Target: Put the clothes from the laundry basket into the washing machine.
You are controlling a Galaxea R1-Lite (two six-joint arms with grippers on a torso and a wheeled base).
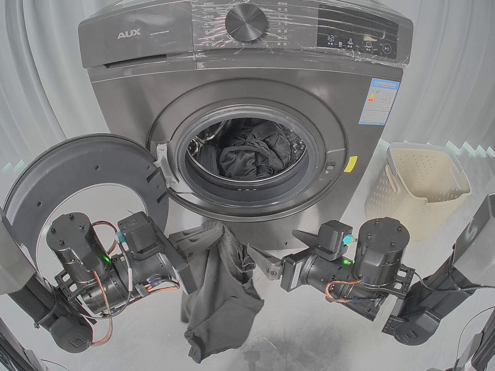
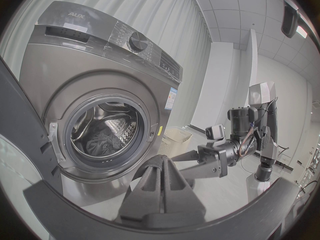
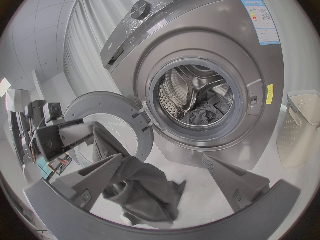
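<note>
A grey front-loading washing machine (image 1: 242,94) stands with its round door (image 1: 77,181) swung open to the left. Dark clothes (image 1: 252,150) lie inside the drum (image 3: 196,94). My left gripper (image 1: 203,235) is shut on a dark grey garment (image 1: 221,294), which hangs down in front of the machine, below the opening. In the left wrist view my left gripper (image 2: 162,160) pinches the cloth at its tips. My right gripper (image 1: 286,248) stands open just right of the hanging garment (image 3: 140,187), holding nothing. A cream laundry basket (image 1: 420,186) sits on the floor to the right of the machine.
White curtains (image 1: 454,52) hang behind the machine. Bare light floor (image 1: 309,331) lies in front of it. The open door takes up the space at my left arm.
</note>
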